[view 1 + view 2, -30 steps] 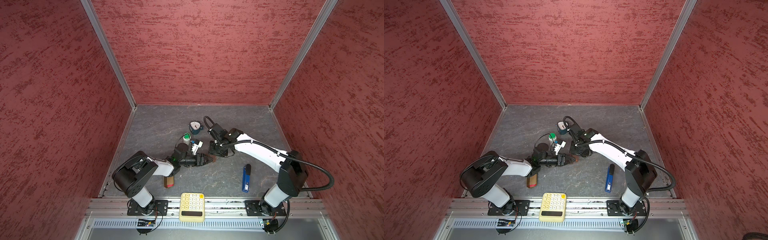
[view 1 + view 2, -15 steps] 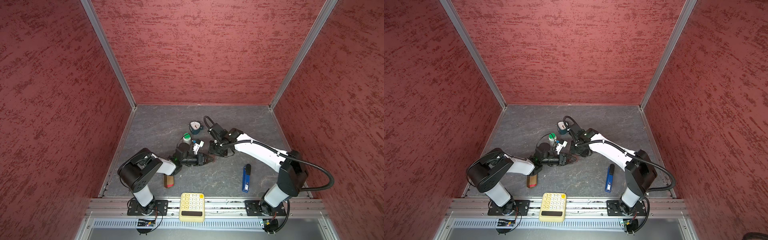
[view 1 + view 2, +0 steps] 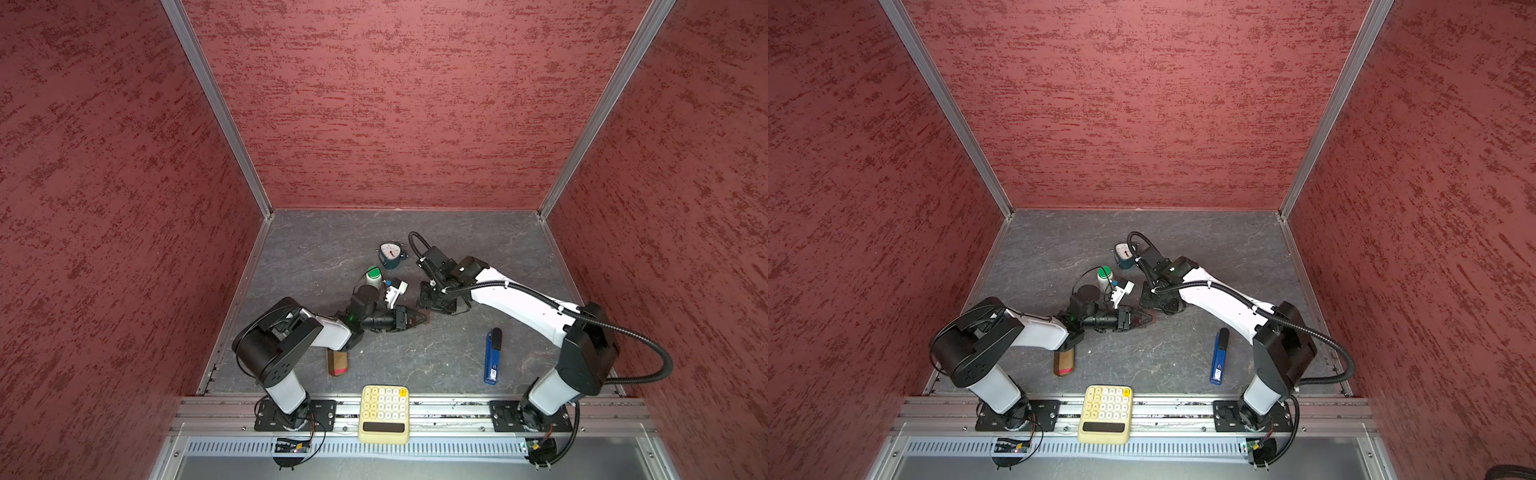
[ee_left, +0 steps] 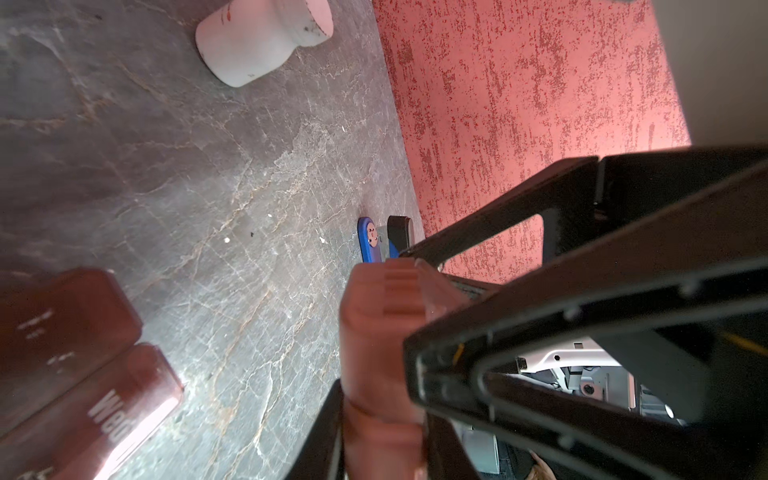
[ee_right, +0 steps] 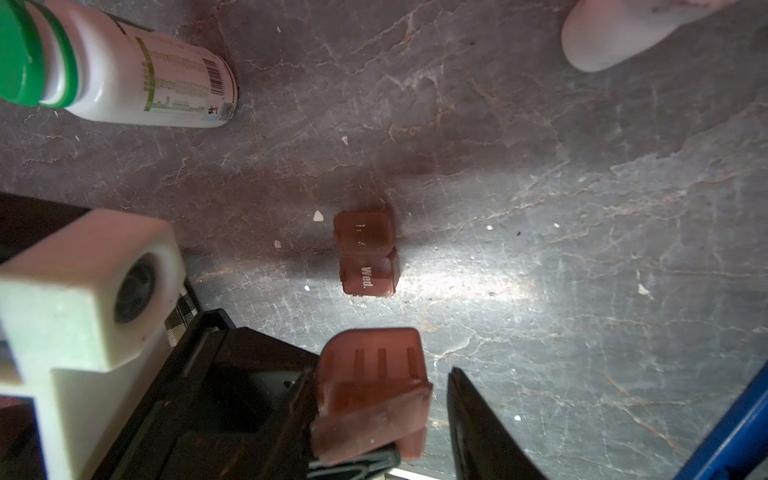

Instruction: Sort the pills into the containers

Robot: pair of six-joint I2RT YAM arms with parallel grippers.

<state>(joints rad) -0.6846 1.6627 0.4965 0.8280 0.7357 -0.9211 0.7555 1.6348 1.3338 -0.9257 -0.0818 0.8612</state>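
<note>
**Left gripper clamped on a pill-box piece, right gripper open beside it**

At mid-table the left gripper (image 3: 411,321) is squeezed tight on a brown pill-box piece (image 5: 374,386). The right gripper (image 3: 430,307) sits just beside it with its jaws apart. In the right wrist view one black finger (image 5: 478,424) stands clear of the held piece, with a strip of table (image 3: 374,232) showing between them.

A two-cell piece (image 5: 365,253) lies flat on the table close by, lids shut. One lid is marked "Wed." (the other mark is too blurred to read). In both top views the two grippers hide it. That makes two pill-box pieces: one held, one lying.

The pills (image 4: 226,240) lie loose on the gray table. Three show in the left wrist view, between the two-cell piece and the stapler (image 3: 492,355). Two more sit just beside the two-cell piece in the right wrist view, among smaller white specks I cannot count surely.

There are two bottles: a green-capped bottle (image 3: 374,276) standing just behind the left wrist, and a small white bottle (image 4: 262,37). There is also one teal clock (image 3: 390,253) farther back, the one blue stapler and one yellow calculator (image 3: 384,413) on the front rail. A brown oblong with a red band (image 3: 337,361) lies partly under the left arm (too small to identify).

The left arm's white camera block (image 5: 83,291) fills much of the right wrist view.
</note>
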